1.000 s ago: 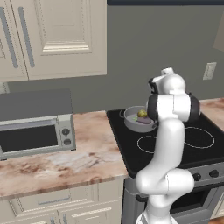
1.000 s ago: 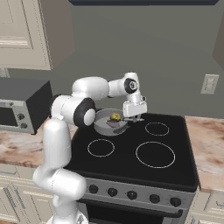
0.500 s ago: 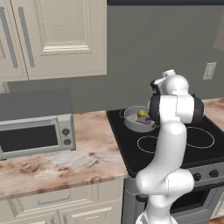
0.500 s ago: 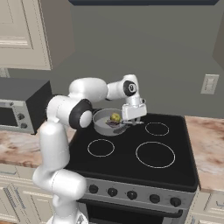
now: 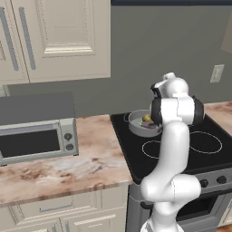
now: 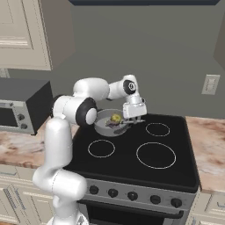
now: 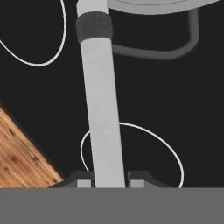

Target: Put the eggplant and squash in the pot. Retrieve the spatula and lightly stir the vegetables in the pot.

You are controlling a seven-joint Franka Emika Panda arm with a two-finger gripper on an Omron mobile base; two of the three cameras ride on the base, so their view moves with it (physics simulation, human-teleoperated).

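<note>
Over the stove's back-left burner sits the pot (image 6: 109, 122), squash (image 6: 115, 117) visible inside — the eggplant (image 6: 110, 125) is only a dark smudge. At its rim, the end effector (image 7: 110, 178) is clenched on the spatula (image 7: 99, 109) handle; the blade is cut off.

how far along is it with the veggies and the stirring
Done: the squash and the eggplant lie in the pot on the stove's back left burner. In hand: the gripper is shut on the spatula, whose handle runs from the fingers toward the pot's rim. Left: the light stirring; whether it has begun cannot be told.

Grey pot (image 6: 107, 127) on the stove's back-left burner holds yellow-green squash (image 6: 115, 117).
</note>
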